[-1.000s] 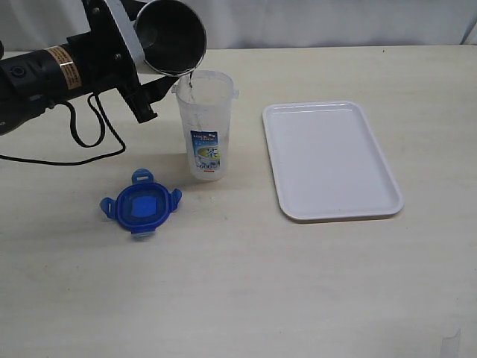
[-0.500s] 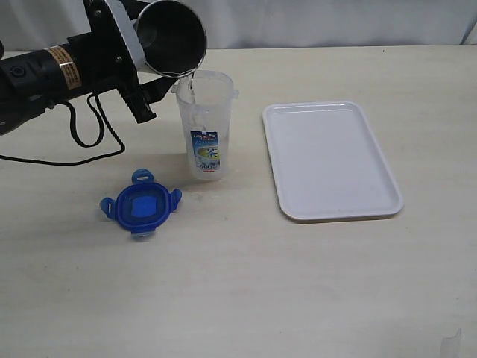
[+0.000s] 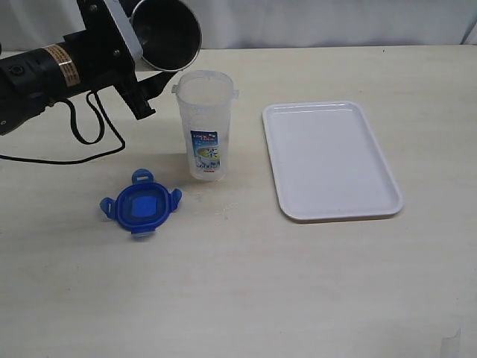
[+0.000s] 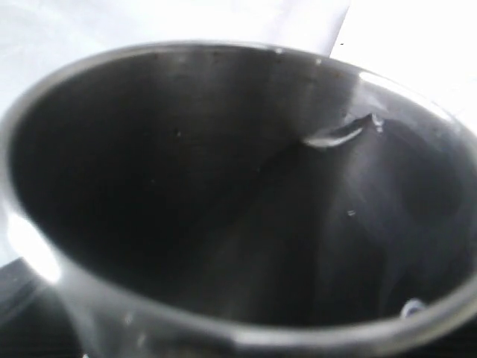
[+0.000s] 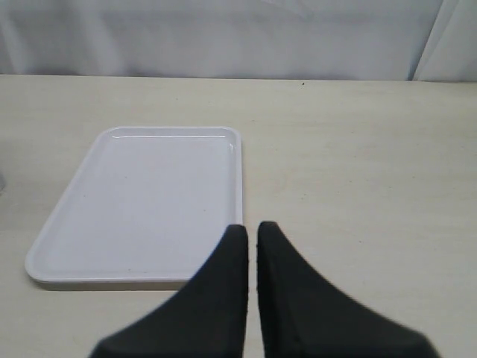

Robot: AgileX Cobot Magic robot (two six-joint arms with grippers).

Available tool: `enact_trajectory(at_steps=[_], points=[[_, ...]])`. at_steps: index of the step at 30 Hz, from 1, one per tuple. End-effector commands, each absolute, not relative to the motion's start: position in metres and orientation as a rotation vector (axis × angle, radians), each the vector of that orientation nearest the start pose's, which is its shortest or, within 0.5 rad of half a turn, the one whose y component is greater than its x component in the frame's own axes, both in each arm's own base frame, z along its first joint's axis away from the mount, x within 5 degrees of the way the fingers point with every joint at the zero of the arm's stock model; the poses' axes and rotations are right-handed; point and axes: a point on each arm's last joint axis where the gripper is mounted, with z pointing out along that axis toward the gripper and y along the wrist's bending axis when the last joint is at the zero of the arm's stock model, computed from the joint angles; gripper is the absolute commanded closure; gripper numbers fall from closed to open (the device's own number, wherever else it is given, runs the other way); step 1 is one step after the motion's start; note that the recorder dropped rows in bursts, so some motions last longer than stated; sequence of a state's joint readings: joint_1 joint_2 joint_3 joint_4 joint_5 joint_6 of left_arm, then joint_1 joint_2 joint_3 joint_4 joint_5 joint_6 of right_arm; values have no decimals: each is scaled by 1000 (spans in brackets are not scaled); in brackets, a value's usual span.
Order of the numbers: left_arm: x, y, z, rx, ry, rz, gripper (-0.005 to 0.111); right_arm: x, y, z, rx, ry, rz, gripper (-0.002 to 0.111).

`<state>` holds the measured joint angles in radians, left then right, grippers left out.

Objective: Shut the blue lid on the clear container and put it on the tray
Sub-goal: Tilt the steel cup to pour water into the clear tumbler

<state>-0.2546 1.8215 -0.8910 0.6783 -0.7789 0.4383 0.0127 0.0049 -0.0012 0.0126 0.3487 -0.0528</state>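
Note:
The clear container [image 3: 205, 123] stands upright and open near the table's middle, its label facing the camera. To its front left the blue lid [image 3: 141, 204] lies flat on the table with its flaps spread. The white tray [image 3: 332, 160] lies empty to the container's right. My left gripper [image 3: 138, 46] is shut on a grey steel cup [image 3: 168, 33], held tilted just above and left of the container's rim. The cup's dark inside [image 4: 238, 186] fills the left wrist view and hides the fingers there. My right gripper [image 5: 252, 227] is shut and empty, hovering near the tray [image 5: 141, 201].
A black cable [image 3: 89, 138] loops on the table below the left arm. A pale curtain hangs behind the table's far edge.
The stream of water from the cup into the container has stopped. The cup has shifted slightly up and left, away from the container's rim.

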Motion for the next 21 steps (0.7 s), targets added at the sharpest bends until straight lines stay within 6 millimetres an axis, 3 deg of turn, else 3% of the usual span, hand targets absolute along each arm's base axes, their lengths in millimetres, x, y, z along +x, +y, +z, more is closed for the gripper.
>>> enact_trajectory(at_steps=[1,21], points=[[351,-135,215,1168,1160,92,107,53,1,182,-59,1829,-17,104],[352,-134,216,1199,1119,160,107,53,1,182,-59,1829,-17,104]])
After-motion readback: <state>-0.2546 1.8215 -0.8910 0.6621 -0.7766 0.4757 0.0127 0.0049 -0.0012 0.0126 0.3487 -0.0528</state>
